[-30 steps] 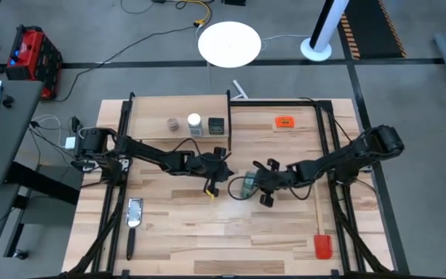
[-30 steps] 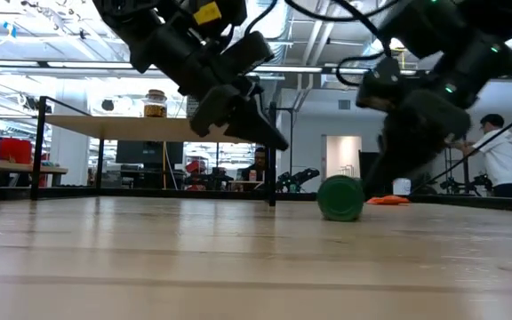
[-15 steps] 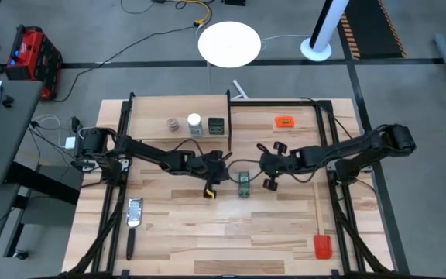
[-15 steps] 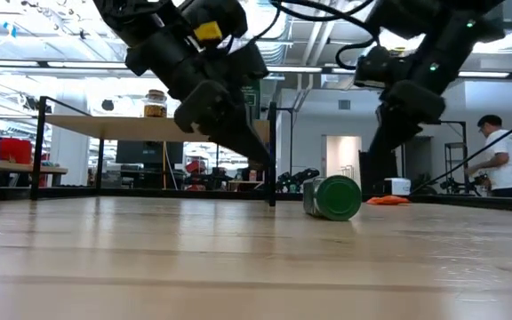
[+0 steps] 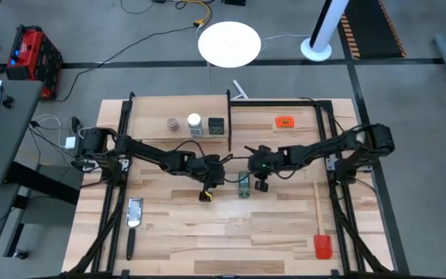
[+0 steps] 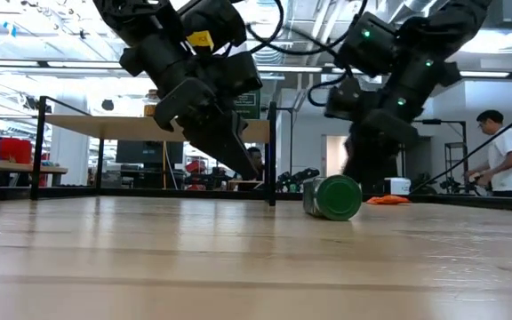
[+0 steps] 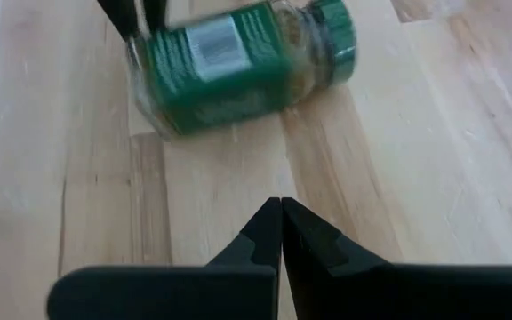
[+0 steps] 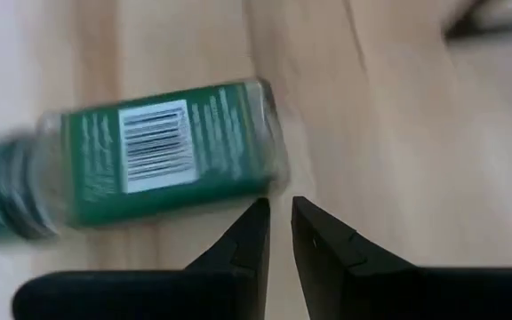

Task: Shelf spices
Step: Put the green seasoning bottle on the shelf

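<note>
The green-lidded jar lies on its side on the table's middle, lid toward the near edge. My left gripper is shut and empty, just left of the jar, its fingertips pointing at the jar's side. My right gripper is just right of the jar, with only a narrow gap between its fingertips, beside the jar's base end. The shelf stands at the far left and bears the brownish jar, the white-lidded jar and the black tin. My right gripper has one fingertip right at the side of the jar, near its base end. I cannot tell whether it touches. The jar lies on the table on its side.
An orange tag lies at the far right. A red-headed spatula lies along the right edge and a grater at the near left. Black frame posts stand at the table's sides. A person stands in the room beyond.
My right gripper has drawn away from the jar toward the table's right edge, then come back toward it. The jar has turned a little on the table and lies with its lid toward the near edge. My left gripper has sunk a little toward the table beside the jar.
</note>
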Action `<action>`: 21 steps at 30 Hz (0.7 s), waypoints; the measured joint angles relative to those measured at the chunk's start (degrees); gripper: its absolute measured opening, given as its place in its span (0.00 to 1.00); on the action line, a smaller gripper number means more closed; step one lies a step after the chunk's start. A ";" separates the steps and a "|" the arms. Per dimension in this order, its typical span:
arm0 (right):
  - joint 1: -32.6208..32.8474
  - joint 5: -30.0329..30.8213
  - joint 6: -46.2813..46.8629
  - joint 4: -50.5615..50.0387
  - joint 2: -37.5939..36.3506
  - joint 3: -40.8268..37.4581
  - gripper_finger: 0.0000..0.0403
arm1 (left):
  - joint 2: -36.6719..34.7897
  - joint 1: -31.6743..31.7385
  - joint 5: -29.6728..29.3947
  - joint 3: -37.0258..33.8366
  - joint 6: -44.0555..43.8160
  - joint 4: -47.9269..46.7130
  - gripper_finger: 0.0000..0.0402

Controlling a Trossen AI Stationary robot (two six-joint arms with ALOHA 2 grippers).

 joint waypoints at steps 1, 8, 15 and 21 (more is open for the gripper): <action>-0.01 -0.89 -0.90 2.48 0.69 0.00 0.14 | 0.00 0.02 0.00 -0.02 -0.31 -0.07 0.00; -1.41 -4.37 -7.09 9.10 4.88 2.87 0.14 | 0.00 -0.15 4.07 -0.02 -4.03 -2.37 0.00; -1.62 -9.90 -10.11 8.87 9.74 8.81 0.14 | -0.16 -0.15 10.85 -0.02 -5.83 -5.94 0.00; -0.04 -12.93 -11.51 8.70 11.93 11.78 0.14 | -2.63 -0.27 16.21 -0.02 -4.65 -7.07 0.00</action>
